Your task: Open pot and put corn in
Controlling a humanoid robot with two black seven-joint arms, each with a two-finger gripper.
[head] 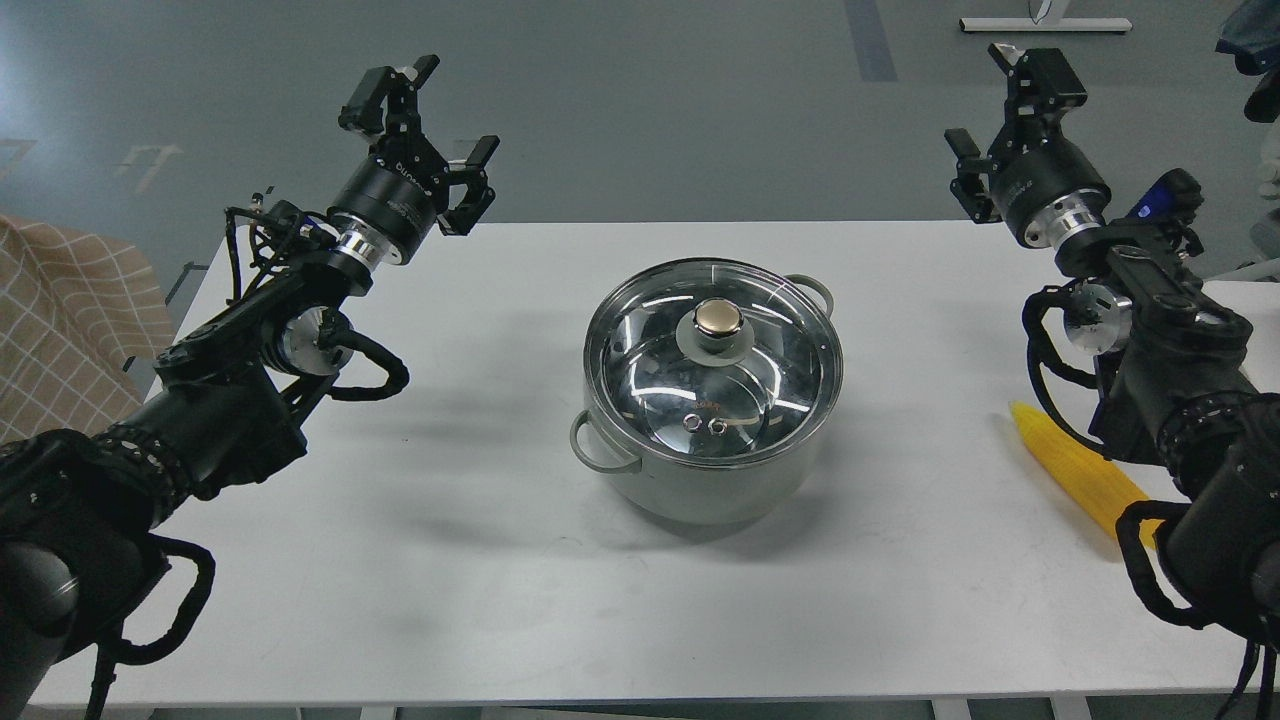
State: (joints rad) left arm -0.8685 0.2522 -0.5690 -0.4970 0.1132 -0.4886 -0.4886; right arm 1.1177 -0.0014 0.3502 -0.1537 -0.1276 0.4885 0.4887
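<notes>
The pale grey-green pot (pixel 700 490) stands at the middle of the white table (pixel 450 560), closed by its glass lid (pixel 712 365) with a gold knob (pixel 718 318). The yellow corn (pixel 1075 478) lies on the table at the right, its near end hidden behind my right arm. My left gripper (pixel 432 112) is open and empty, raised above the table's far left edge. My right gripper (pixel 1000 105) is open and empty, raised above the far right edge.
A checked tan cloth (pixel 60 320) lies off the table's left edge. Grey floor lies beyond the table's far edge. My right forearm (pixel 1170 380) hangs over the table just in front of the corn's near end.
</notes>
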